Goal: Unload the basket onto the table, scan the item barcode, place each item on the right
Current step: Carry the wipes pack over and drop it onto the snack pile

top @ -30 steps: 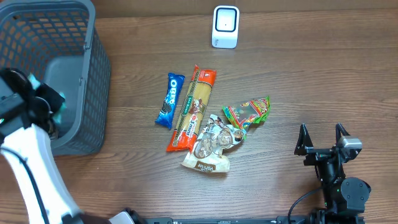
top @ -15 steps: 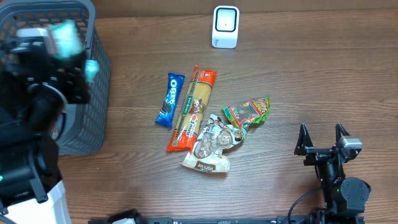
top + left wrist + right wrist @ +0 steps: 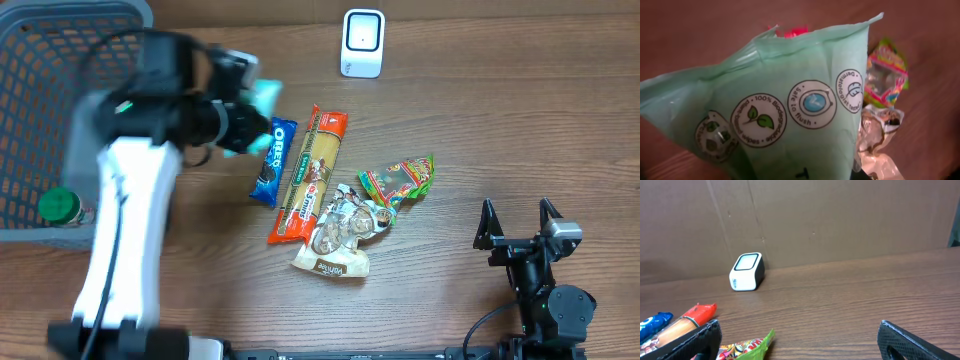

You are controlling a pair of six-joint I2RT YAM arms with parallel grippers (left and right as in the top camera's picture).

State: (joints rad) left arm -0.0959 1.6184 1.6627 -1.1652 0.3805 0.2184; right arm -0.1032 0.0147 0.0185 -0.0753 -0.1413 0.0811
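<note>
We see a wood-grain table (image 3: pixel 500 120) with a smooth, dull finish. The scanner (image 3: pixel 362 42) is glossy white plastic. Left of the scanner, the basket (image 3: pixel 40 120) is matt grey plastic mesh. The mint-green pouch (image 3: pixel 790 75) is soft, creased plastic film. Below the scanner, the clear bag (image 3: pixel 338 232) looks shiny and crinkled.

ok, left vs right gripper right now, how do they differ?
The left gripper is shut on a mint-green packet; the right gripper is open and empty. The left gripper is over the table by the Oreo pack; the right gripper sits far right, away from the packs. Neither is at the scanner.
</note>
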